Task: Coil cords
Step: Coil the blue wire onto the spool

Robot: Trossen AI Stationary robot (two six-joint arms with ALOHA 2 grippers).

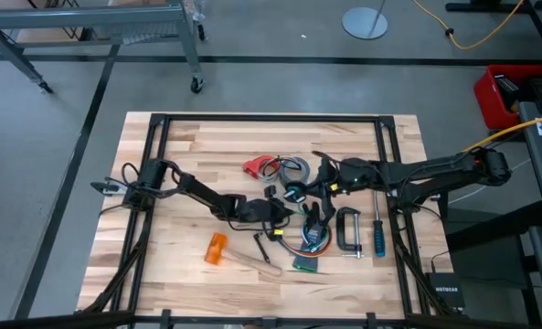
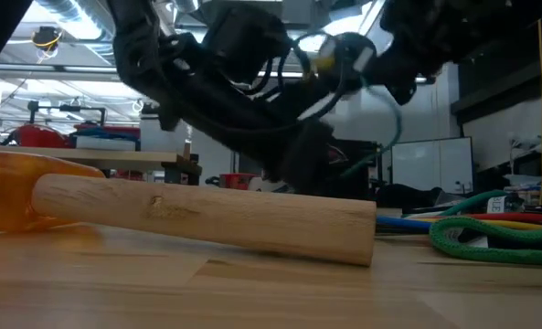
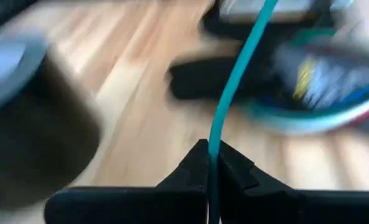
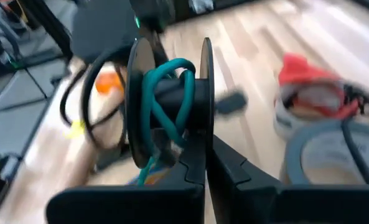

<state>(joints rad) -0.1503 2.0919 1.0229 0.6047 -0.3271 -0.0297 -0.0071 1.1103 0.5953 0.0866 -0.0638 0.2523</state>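
Two dark arms meet near the table's (image 1: 161,274) centre. Left gripper (image 3: 209,163) has its jaws pinched on a teal cord (image 3: 237,71); right gripper (image 4: 204,163), at one o'clock from it, clamps a black spool (image 4: 168,102) wound with that cord.

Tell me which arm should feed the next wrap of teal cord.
Left. Its claw is shut on the teal cord; the right claw is shut holding the spool.

Table (image 1: 188,164): pale laminated wood, smooth satin finish. Mallet handle (image 2: 207,217): bare matt wood; head (image 2: 5,187) translucent orange plastic. Teal cord (image 3: 234,81) pinched in left gripper (image 3: 209,163): smooth plastic sheath. Fingers matt black.
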